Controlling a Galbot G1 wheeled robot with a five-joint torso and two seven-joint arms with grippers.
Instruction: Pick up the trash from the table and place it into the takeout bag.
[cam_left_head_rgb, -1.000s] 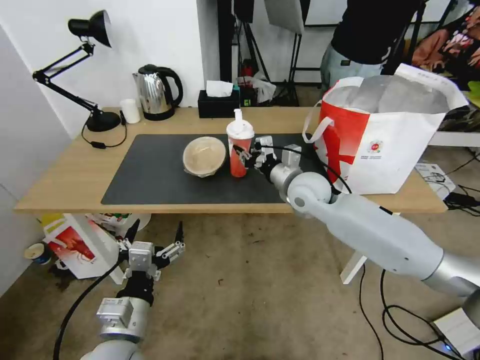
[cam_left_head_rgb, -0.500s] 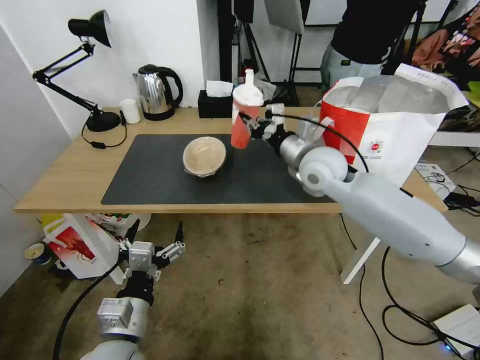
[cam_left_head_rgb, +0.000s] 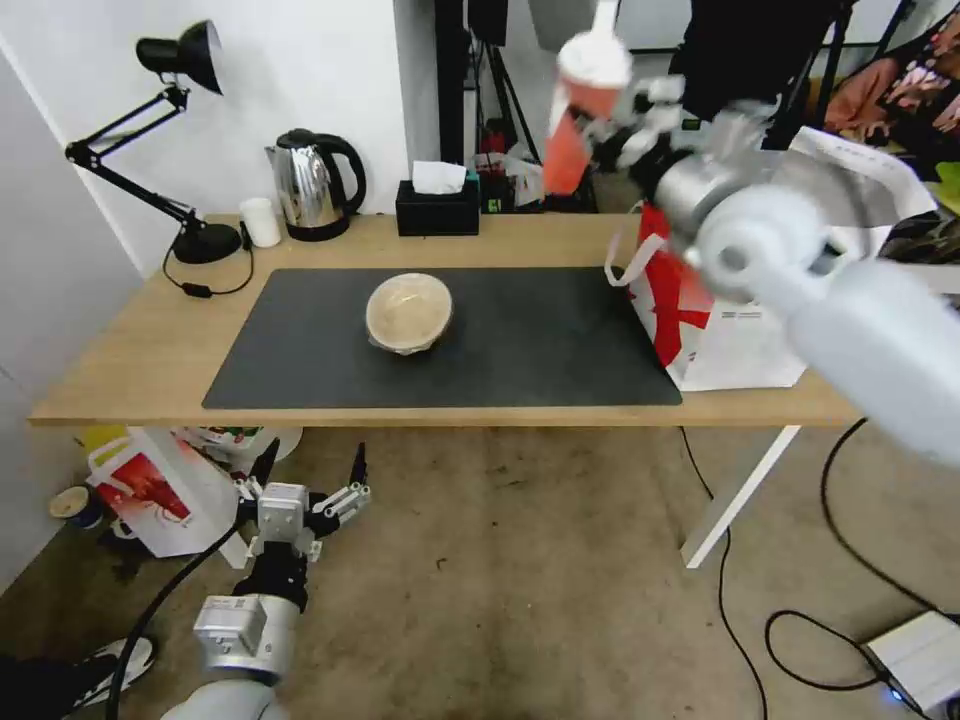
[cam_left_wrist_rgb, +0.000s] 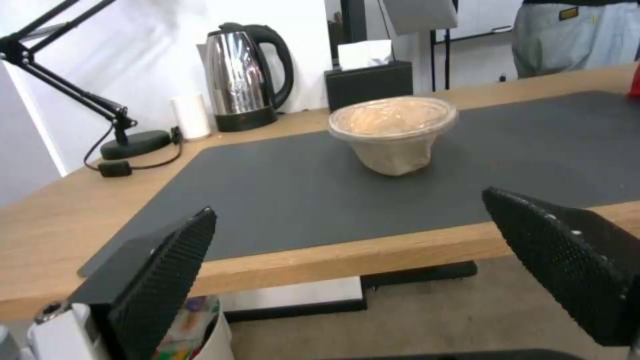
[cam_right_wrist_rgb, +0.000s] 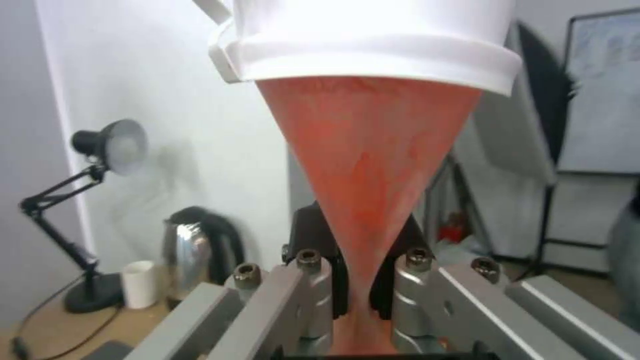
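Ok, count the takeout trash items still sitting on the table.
1: the beige round lidded container rests on the dark grey mat. The red white-lidded drink cup is held aloft by the right gripper; the takeout bag's inside is hidden.

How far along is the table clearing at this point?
Nothing can be confirmed as bagged. In hand: the right tool is shut on the red drink cup, held high above the table, beside the takeout bag. Left: the beige lidded container sits on the dark mat. The left tool hangs open below the table edge.
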